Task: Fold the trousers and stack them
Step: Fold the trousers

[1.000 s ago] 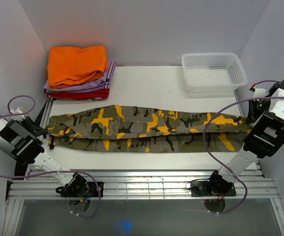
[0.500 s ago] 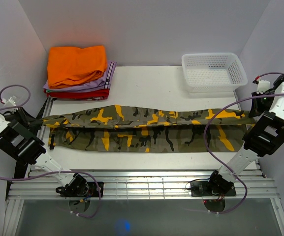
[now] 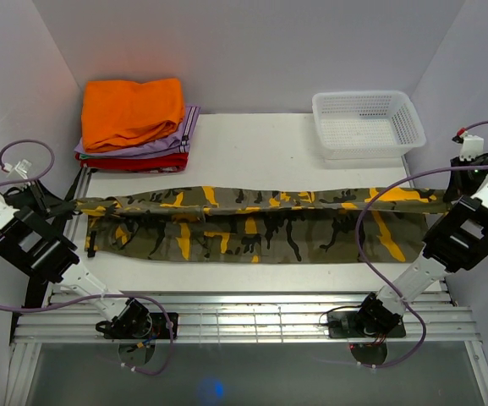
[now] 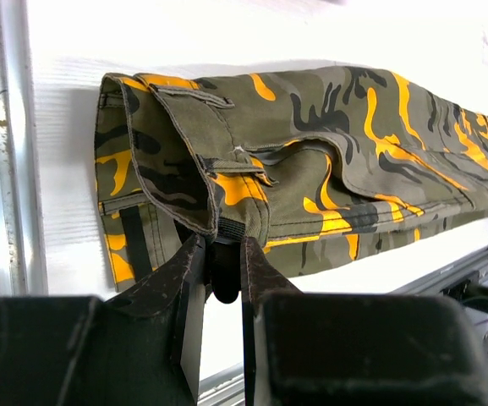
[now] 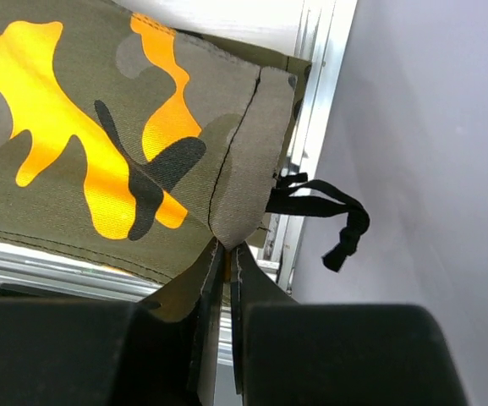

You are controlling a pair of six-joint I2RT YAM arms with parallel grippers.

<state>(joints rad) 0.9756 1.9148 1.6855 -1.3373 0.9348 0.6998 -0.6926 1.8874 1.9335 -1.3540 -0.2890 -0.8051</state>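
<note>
From above, my left pincer (image 3: pixel 71 204) and right pincer (image 3: pixel 452 194) hold the near edge of the trousers' upper layer higher and tauter than a second ago. The lower layer lies on the tabletop (image 3: pixel 252 144), so the lengthwise fold is under way. Both arms reach outward, elbows bent.

Left wrist view: the pincer is clamped on the cloth at its waist end.

Right wrist view: the pincer is pinching its hem corner.

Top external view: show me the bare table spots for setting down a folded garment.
Bare table lies behind the trousers, between the clothes stack and the basket. A narrower bare strip runs between the trousers and the front rail. The middle band is crowded, cloth spanning edge to edge.
</note>
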